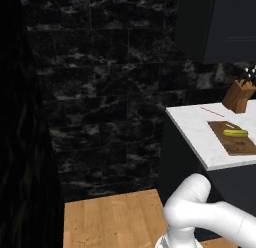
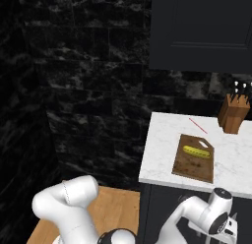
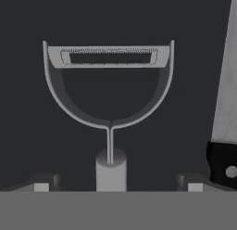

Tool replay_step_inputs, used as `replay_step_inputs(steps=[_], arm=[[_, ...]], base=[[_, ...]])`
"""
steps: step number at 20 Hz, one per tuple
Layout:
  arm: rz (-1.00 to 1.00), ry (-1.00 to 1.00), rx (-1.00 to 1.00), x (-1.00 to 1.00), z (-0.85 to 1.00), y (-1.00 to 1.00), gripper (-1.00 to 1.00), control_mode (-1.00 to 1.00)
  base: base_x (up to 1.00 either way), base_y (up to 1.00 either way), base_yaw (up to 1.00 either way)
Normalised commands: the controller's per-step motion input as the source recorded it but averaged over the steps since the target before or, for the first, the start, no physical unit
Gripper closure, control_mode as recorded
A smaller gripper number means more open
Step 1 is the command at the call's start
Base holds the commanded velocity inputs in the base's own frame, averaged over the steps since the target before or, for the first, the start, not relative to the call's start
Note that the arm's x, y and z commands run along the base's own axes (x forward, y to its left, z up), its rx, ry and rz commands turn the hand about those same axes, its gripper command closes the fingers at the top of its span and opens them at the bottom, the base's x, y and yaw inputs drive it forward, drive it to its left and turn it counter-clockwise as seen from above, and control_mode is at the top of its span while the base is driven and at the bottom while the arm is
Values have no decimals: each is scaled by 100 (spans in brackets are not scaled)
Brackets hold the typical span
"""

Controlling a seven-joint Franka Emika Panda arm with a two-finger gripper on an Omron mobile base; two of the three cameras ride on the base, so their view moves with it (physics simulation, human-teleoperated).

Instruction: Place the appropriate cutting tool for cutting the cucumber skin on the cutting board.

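In the hand view a grey Y-shaped peeler (image 3: 109, 57) lies on a dark surface, its blade far from me and its round handle between my fingertips. My gripper (image 3: 118, 183) is open, with a tip on each side of the handle and not touching it. A knife (image 3: 224, 99) with a grey blade and a black handle lies to the right of the peeler. The yellow-green cucumber (image 2: 196, 151) (image 1: 235, 133) rests on the dark brown cutting board (image 2: 189, 167) (image 1: 235, 142). The arm's wrist (image 2: 219, 216) hangs low in front of the counter, below the board.
The board lies on a white marble counter (image 2: 162, 149) (image 1: 192, 129) above dark cabinets. A light-brown knife block (image 2: 232, 112) (image 1: 238, 97) stands at the counter's back, with a thin red stick (image 2: 198, 125) beside it. A black stone wall and wooden floor (image 1: 115, 219) lie to the left.
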Motion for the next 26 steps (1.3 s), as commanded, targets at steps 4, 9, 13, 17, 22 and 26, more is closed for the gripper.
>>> replay_step_inputs(steps=[4, 9, 13, 17, 22, 26], arm=[[0, 0, 0, 0, -36, 13, 100, -100], [0, 0, -1, -3, -35, 26, 100, -100], [0, 0, 0, -1, -5, 14, 100, -100], [-2, 0, 0, -12, 0, 14, 100, -100], [-13, 0, 0, -36, 41, 3, 100, -100], [-9, -1, 1, -53, 94, 0, 100, -100]], base=[[0, 0, 0], [0, 0, 0], [0, 0, 0], [0, 0, 0], [0, 0, 0], [0, 0, 0]])
